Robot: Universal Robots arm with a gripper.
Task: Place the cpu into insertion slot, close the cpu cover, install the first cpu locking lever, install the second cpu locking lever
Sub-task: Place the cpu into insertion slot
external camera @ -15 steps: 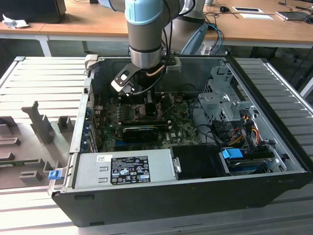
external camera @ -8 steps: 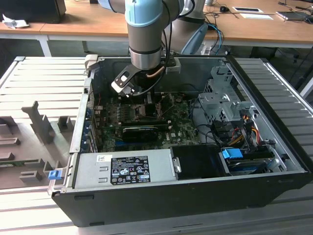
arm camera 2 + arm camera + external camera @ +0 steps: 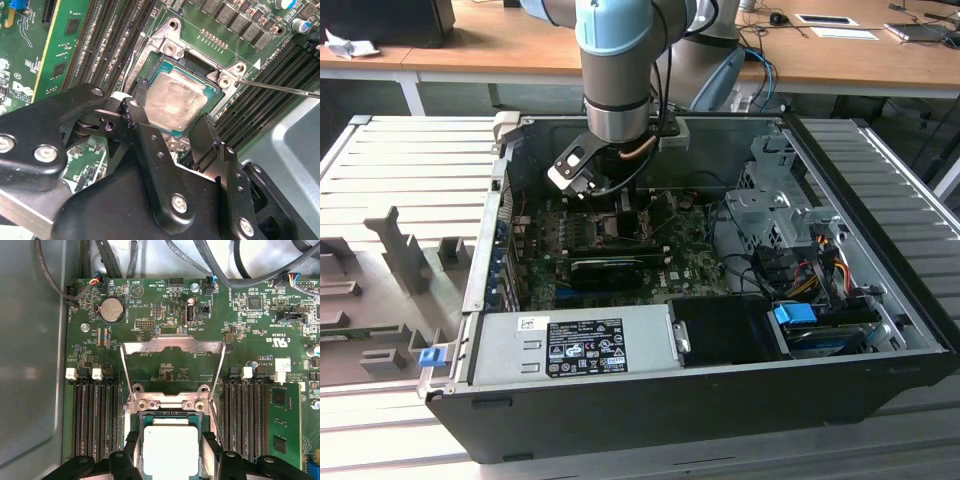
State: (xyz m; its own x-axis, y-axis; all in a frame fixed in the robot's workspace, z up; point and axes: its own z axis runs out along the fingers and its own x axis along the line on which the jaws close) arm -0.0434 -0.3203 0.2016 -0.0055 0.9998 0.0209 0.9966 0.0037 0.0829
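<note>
- Reaching down into the open computer case (image 3: 720,385), the arm (image 3: 615,60) brings its gripper (image 3: 172,106) low over the motherboard (image 3: 150,305), between the two banks of memory slots (image 3: 92,415).
- The cpu (image 3: 170,450) lies inside the insertion slot (image 3: 167,416), its grey metal top facing up. It looks flat and square to the rim, but I cannot confirm that it is seated fully.
- The gripper straddles the chip on two opposite sides. It does not clamp the chip but stands loose around it.
- The cpu cover (image 3: 172,344) is swung open and stands up behind the slot, so I judge that the placing step is almost complete and that the cover is not yet closed.
- A thin locking lever (image 3: 280,88) sticks out beside the slot, unlatched.
- Risk one: if the chip sits a little skewed, one corner can ride on the slot wall, and any pressure from above would bend the fine pins below.
- Risk two: if the gripper rises unevenly, it can drag one edge of the chip up and leave it tilted.
- Risk three: the cover stands freely, so a knock from the gripper could drop it onto the chip or onto the gripper itself.
- Risk four: the loose lever is near the path of the gripper and could catch on it.
</note>
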